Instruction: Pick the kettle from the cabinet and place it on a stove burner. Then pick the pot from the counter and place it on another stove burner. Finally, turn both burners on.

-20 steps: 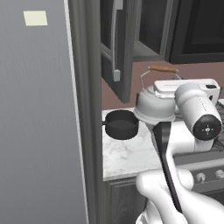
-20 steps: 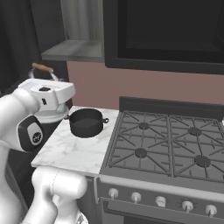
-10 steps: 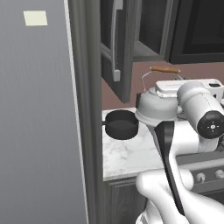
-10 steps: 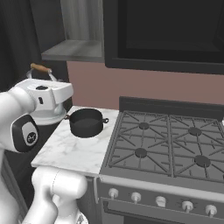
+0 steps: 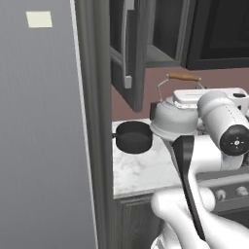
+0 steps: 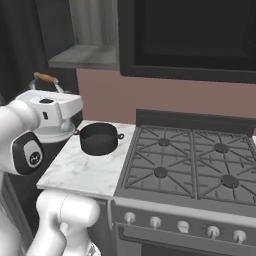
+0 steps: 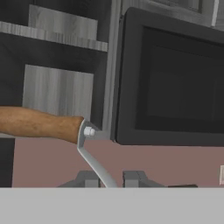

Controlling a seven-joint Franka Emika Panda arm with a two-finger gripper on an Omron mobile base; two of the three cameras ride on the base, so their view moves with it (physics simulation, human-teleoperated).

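Kettle [image 5: 171, 115] carried rightward over counter [image 6: 82, 172], gripper [image 7: 111, 181] clenched on its handle, no legible writing

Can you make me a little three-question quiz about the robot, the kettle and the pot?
1. True or false: the kettle sits on a stove burner.
2. Where is the pot? A) on the counter B) in the cabinet C) on the stove
3. Fill in: the end effector is shut on the kettle's thin ____.

Key: 1 false, it hangs above the counter; 2 A; 3 handle.
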